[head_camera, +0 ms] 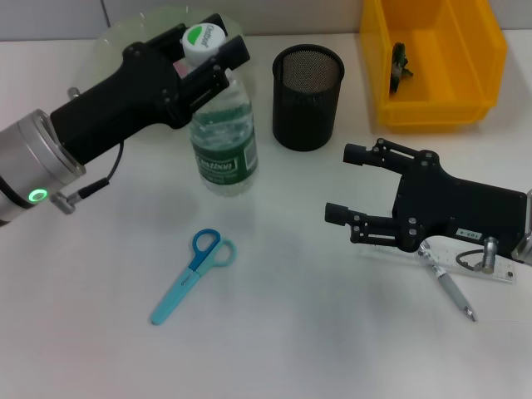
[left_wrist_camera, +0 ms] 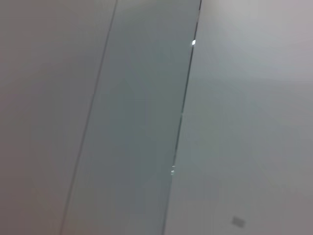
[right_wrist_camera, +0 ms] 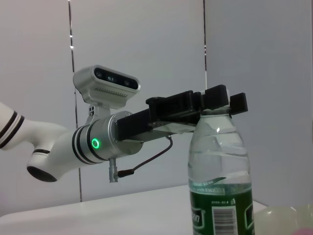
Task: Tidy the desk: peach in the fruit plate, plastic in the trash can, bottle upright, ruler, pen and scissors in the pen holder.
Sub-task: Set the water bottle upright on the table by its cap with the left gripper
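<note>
Left claw (head_camera: 202, 51): clamped on the cap of the bottle (head_camera: 224, 137), holding it upright above the desk (head_camera: 316, 332), left of centre.
Right claw (head_camera: 347, 184): fingers spread, empty, hovering near right over ruler (head_camera: 465, 264) and pen (head_camera: 449, 288).
Scissors (head_camera: 193, 274): flat, near centre.
Holder (head_camera: 307, 96): far centre, empty as far as visible.

Open table in the middle, crowded at the back

The left gripper (head_camera: 204, 54) was closed around the bottle (head_camera: 224, 137) top. Just beside it stood the pen holder (head_camera: 307, 96). In front of it lay the scissors (head_camera: 193, 274), with bare table (head_camera: 316, 332) around them.
</note>
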`<state>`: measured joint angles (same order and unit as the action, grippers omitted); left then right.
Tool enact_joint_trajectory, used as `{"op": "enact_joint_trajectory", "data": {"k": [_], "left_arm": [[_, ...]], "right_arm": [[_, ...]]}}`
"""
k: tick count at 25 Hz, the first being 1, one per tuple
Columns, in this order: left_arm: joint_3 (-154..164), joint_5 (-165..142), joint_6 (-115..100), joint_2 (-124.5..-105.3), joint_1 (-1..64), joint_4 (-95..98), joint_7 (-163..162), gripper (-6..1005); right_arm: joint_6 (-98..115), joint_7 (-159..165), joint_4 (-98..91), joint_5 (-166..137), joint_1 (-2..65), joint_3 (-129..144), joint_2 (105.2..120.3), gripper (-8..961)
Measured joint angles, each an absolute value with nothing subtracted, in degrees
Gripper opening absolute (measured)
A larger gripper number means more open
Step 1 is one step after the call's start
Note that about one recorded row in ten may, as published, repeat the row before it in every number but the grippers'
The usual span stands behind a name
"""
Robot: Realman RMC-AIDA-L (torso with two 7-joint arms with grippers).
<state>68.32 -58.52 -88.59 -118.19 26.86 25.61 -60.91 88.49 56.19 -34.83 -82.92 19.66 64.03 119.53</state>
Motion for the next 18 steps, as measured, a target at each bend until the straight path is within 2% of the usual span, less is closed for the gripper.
{"op": "enact_joint_trajectory", "data": {"k": [18], "left_arm": [[65.45,-58.99,-78.58,-118.21,23.81,27.99,-57.13,481]], "right_arm": [[88.39,56.16,-32.68,-81.39,19.79,63.37,119.55,819]]}}
